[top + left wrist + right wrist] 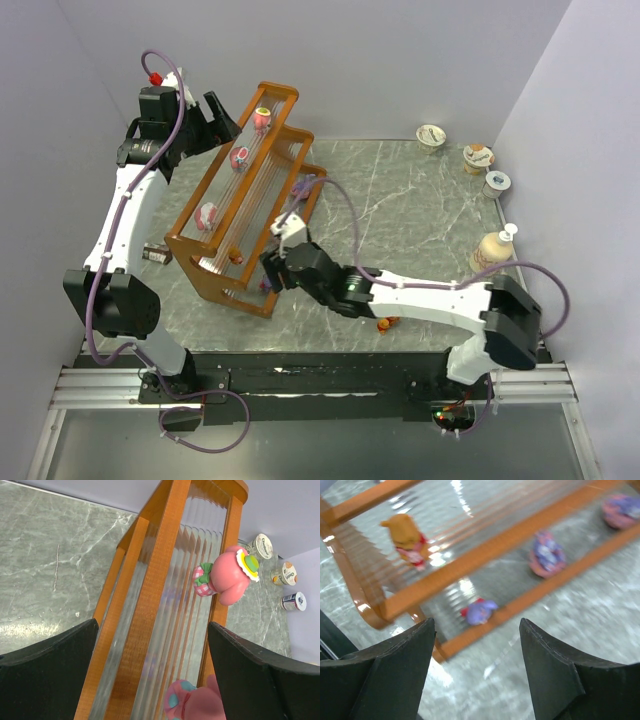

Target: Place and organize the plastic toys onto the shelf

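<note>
The orange-brown shelf stands tilted at the left of the table. Three pink toys sit on its top tier, an orange toy on the middle tier. My left gripper is open and empty at the shelf's far top end; its view shows the shelf, one pink toy ahead and another between the fingers. My right gripper is open and empty at the shelf's near front. Its view shows the orange toy and three purple toys on the lowest tier. One orange toy lies on the table under my right arm.
Three foil-lidded cups stand at the far right corner, also in the left wrist view. A beige bottle stands at the right edge. A small dark object lies left of the shelf. Walls close in on the left, back and right.
</note>
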`<action>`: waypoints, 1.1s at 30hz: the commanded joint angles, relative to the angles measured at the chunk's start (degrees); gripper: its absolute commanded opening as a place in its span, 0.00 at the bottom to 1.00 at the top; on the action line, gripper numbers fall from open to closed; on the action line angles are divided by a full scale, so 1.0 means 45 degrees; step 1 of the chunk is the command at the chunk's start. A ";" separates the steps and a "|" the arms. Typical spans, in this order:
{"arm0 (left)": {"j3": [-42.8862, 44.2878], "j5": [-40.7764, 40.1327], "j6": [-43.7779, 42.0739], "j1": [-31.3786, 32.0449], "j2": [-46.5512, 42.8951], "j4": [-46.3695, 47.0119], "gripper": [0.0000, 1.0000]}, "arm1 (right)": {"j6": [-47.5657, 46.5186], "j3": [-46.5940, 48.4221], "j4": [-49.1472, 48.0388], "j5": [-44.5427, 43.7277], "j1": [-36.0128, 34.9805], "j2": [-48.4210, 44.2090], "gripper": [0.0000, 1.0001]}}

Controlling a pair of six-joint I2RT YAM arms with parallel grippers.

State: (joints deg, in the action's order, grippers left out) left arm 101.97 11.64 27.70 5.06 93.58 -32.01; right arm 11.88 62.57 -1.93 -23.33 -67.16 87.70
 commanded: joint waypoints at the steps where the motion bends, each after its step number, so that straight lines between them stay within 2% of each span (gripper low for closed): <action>1: 0.0074 -0.0125 -0.0102 -0.0011 -0.0736 0.0219 0.96 | 0.1946 -0.0327 0.2437 -0.1825 0.0469 -0.1751 0.75; 9: -0.0531 -0.0106 -0.0004 -0.0011 -0.1401 0.0609 0.96 | 0.7194 -0.2201 0.8937 -0.2530 0.2168 -0.3628 0.73; 13: -0.0766 -0.0086 0.0054 -0.0011 -0.1752 0.0726 0.96 | 0.9368 -0.3101 1.2198 -0.1049 0.3066 -0.4914 0.66; 16: -0.1058 0.0011 0.0133 -0.0011 -0.1947 0.0863 0.96 | 1.0366 -0.3901 1.3199 -0.0052 0.3166 -0.6104 0.61; 19: -0.1196 0.0206 0.0250 -0.0011 -0.1987 0.0961 0.96 | 1.0719 -0.4761 1.3281 0.0729 0.3146 -0.7276 0.61; 23: -0.1605 0.0499 0.0483 -0.0011 -0.2026 0.1156 0.96 | 1.0565 -0.4939 1.3516 0.0927 0.3146 -0.7867 0.61; 33: -0.2115 0.0636 0.0484 -0.0011 -0.2104 0.1275 0.96 | 0.9157 -0.5231 1.1603 0.1747 0.3048 -0.6736 0.56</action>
State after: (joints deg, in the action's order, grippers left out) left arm 91.83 13.69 29.71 5.06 86.28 -27.64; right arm 55.40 40.03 54.98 -16.82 -53.01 55.88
